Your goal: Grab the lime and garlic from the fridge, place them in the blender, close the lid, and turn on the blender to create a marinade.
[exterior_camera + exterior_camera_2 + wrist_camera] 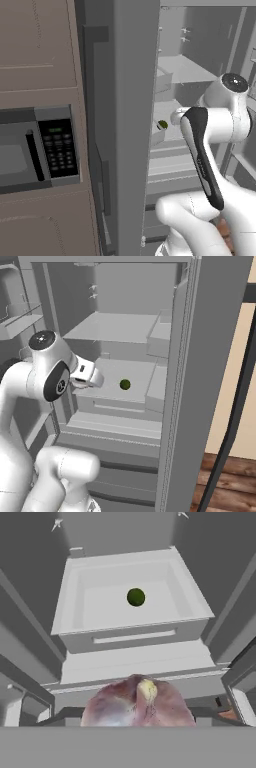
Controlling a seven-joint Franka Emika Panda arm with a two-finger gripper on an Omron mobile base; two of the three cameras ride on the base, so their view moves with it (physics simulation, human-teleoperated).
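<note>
Garlic (137,704) sat clenched in your end effector (137,719); reaching ahead for the lime (136,597) risked dropping it.

The fridge (215,356) looked like flat, matt grey metal or plastic — smooth, without gloss — and its shelves (117,328) at the upper middle of the right base view were a paler, equally matt grey. The lime (136,597) had a dull dark-green skin with little shine. At the bottom of the hand view the garlic (137,704) showed a papery, mottled purplish-white skin. At left in the left base view, the microwave (37,150) had a dark, smooth panel — the cabinets (35,45) looked like matt brown wood.
</note>
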